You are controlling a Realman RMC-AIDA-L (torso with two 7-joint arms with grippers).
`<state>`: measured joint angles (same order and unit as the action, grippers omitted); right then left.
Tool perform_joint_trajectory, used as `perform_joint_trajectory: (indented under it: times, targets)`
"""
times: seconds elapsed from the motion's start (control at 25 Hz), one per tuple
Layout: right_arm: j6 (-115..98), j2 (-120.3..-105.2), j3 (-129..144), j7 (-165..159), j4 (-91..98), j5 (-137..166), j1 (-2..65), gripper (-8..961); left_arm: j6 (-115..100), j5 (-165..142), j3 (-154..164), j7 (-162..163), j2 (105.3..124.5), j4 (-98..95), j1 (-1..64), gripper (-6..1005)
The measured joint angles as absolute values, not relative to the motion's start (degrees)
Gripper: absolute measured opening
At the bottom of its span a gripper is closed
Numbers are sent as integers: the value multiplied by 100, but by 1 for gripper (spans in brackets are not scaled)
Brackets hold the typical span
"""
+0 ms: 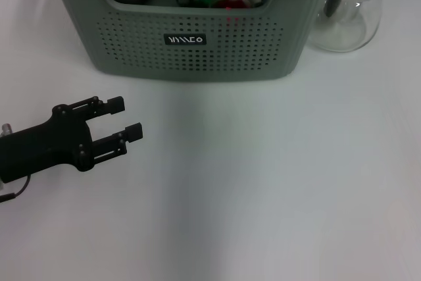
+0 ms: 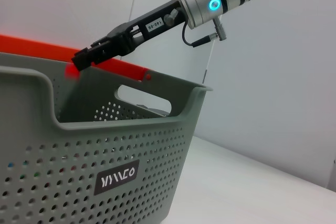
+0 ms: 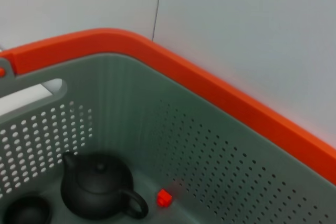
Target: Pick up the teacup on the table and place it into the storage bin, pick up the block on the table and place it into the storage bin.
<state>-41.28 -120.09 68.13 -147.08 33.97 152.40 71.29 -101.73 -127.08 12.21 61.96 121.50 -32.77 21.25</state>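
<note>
Left gripper [image 1: 128, 118] low over tabletop [image 1: 276, 182], fingers apart, empty. Right gripper [image 2: 86, 57] above storage bin [image 1: 197, 41] — finger state unclear. Red block [image 3: 164, 198] inside, beside black teapot [image 3: 97, 184].

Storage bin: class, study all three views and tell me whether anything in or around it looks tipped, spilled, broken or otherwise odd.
Nothing stands out. The storage bin sits level on the table, holding an upright black teapot and a small red block. The glass pitcher stands upright beside it. No spill or damage shows.
</note>
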Motion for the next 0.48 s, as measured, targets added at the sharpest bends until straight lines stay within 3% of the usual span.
perform_joint_trajectory:
  times: [0.12,0.28,0.4,0.48]
  targets:
    - [-4104,-12008,6807,-14717,3412,15250,7100,305,-10166,-12708,1222,6196,12146,-3263,2128,657]
    - [-4076,-12011,6770,-14708,3853,15170,6848,393,-10162,-12708,1211,6197,12143,-3259,2128,657]
    - [-4110,-12038,6904,-14563,5072,14710,6121,460,-10235,-12709,1039,6195,12143,-3259,2112,657]
    - [-4118,-12033,7092,-14180,6212,13827,5254,504,-10350,-12709,830,6180,12136,-3256,2097,658]
